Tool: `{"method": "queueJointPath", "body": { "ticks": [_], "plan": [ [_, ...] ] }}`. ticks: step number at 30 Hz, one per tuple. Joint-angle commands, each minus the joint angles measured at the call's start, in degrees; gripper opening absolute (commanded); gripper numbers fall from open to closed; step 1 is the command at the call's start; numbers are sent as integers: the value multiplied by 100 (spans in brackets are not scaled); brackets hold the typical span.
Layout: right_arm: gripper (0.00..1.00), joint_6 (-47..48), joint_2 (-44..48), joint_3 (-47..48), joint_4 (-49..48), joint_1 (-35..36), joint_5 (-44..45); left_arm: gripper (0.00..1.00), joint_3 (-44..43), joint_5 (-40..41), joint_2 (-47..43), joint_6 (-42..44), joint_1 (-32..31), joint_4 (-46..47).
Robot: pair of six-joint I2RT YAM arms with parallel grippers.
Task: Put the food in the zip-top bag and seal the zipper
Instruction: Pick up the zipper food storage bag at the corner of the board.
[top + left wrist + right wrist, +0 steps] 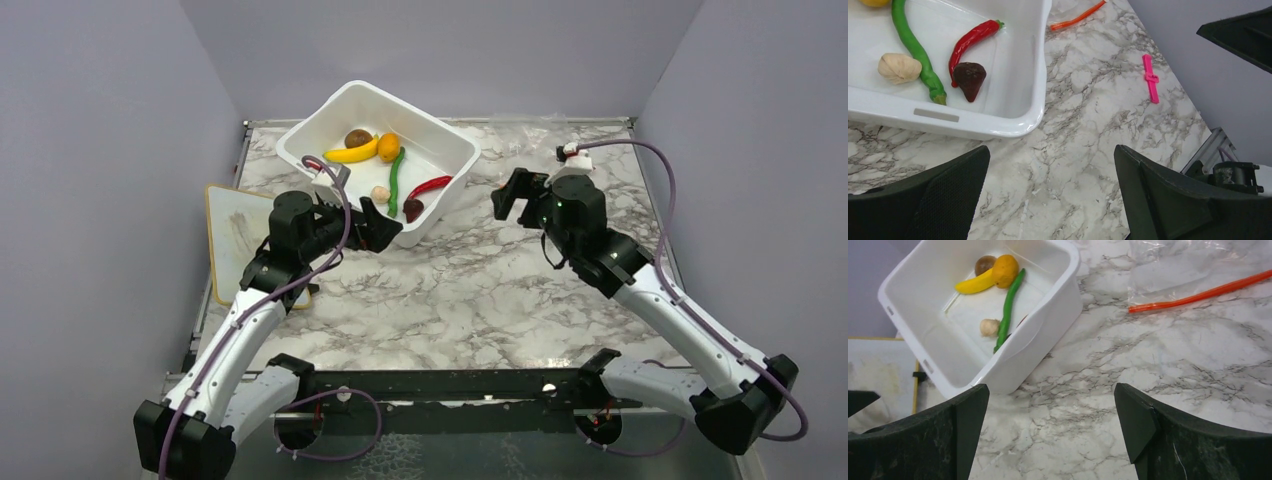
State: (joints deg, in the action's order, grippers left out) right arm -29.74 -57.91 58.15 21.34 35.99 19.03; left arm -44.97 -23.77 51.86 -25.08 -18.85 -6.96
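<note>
Just ahead and left of the left pincer [1050, 155], a white tub [1013, 120]. Inside it, all the food: a yellow banana [352, 153], an orange [388, 146] and a brown ball [358, 138] bunched at the far end. Down the middle, a long green pod [913, 45], with a beige mushroom [899, 68] right beside it on its left. On the pod's right, close together and nearest the pincer, a red chili [970, 42] and a dark red piece [969, 80]. Left pincer spread wide, holding nothing, over the worktop [1083, 130] by the tub's near corner.

On the other side, the right pincer [1050, 390], spread wide as well and holding nothing. Ahead and to its right, the clear bag [1188, 265], flat and crinkly. Along the bag's near edge, the thin orange-red zipper [1198, 292]; zipped or not, cannot tell. Ahead and to its left, the tub, apart from the bag.

Ahead and right of the left pincer, a small pink clip [1150, 78] flat on the worktop, well apart from the tub. Behind and left of it, a pale board [235, 240] with a yellow rim. Worktop like white marble with grey veins. All round, plain grey-purple walls [100, 150].
</note>
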Motion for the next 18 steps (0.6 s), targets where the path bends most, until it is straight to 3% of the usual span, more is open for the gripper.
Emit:
{"method": "queueJointPath", "body": {
  "ticks": [1,4,11,15,18],
  "plan": [
    [98,173,-524,285,-128,-22,1109,99,134,-219,-181,197,-12,-10],
    [91,470,-989,391,-321,-25,1101,99,285,-156,-399,381,-38,-13],
    [62,146,-1787,354,-1140,-177,1301,99,613,169,-685,730,-93,-121],
    [55,-255,-2419,680,-1171,-658,980,99,603,226,-832,835,-97,-206],
    [53,-722,-2885,906,-1185,-1192,253,99,610,307,-969,884,-101,-266]
  ]
}}
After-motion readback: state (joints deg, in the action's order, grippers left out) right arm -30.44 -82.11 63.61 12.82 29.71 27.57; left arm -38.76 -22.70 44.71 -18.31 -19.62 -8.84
